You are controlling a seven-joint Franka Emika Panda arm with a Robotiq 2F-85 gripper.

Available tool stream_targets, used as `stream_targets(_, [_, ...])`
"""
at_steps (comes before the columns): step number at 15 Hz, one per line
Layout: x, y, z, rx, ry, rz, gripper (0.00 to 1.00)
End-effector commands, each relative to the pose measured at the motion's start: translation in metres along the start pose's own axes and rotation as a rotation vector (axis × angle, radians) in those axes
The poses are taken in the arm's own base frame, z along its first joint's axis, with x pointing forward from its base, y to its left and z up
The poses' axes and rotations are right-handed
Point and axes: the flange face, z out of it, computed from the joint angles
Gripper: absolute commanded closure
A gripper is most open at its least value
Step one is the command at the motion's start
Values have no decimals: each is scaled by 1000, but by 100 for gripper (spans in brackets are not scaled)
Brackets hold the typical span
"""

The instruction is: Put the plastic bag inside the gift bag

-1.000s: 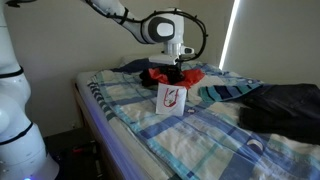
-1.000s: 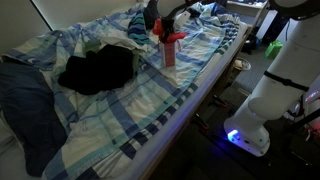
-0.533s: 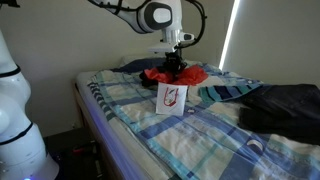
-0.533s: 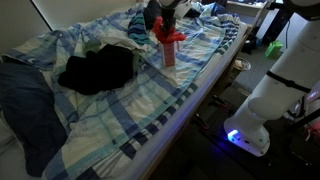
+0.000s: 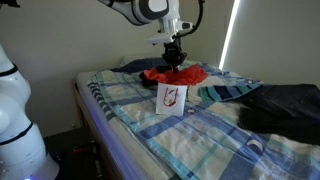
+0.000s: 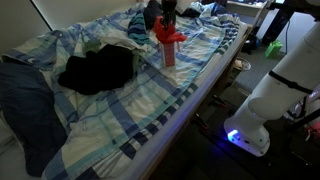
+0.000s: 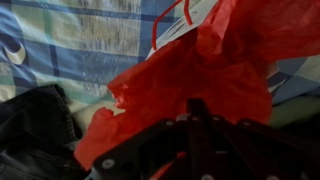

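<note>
Red plastic bag (image 5: 177, 75) sits bunched in gift bag's mouth beneath gripper (image 5: 174, 61), fingers shut but empty, rising away from it. We read rise as clearance: gift bag (image 5: 171, 97) stands upright directly below on bed (image 5: 120, 100), with the red plastic already in it.

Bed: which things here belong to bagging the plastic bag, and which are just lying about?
Job:
- plastic bag, red
- gift bag, white, standing on the bed
- hand, above the plastic bag

Lying about:
- black garment
- dark blue cloth
- plaid bedding
</note>
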Motion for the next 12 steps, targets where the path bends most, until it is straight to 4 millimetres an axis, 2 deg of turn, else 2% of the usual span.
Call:
stream_targets(1, [-11,-4,-30,-3,55,10,84])
stream_targets(2, [-14,-4,-37,-7,62,4,73])
stream_targets(3, [-16,-3,-43,-7,75,4,68])
stream_targets(4, [-5,1,-30,-14,48,4,84])
stream_targets(6, [-8,1,-41,-18,65,5,69])
stream_targets(12, [-11,0,-39,-16,60,4,68])
